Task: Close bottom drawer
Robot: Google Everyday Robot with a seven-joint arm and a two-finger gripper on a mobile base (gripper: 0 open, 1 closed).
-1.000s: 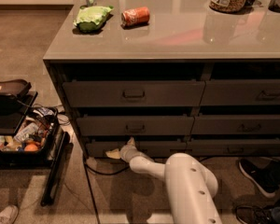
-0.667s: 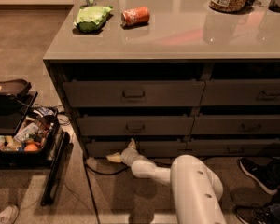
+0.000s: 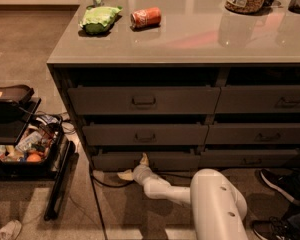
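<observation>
Camera view: gripper (fingers spread apart) low against the bottom drawer front.

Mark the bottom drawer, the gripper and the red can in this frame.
bottom drawer [image 3: 175,161]: camera view, bare front panel right of centre.
gripper [image 3: 132,166]: camera view, midway between its fingertips, low at the bottom drawer's front, near the floor.
red can [image 3: 146,17]: camera view, middle of its side.

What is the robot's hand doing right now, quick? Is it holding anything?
The white two-finger gripper: open, holding nothing, down low at the front of the wide dark grey-brown bottom drawer.
</observation>
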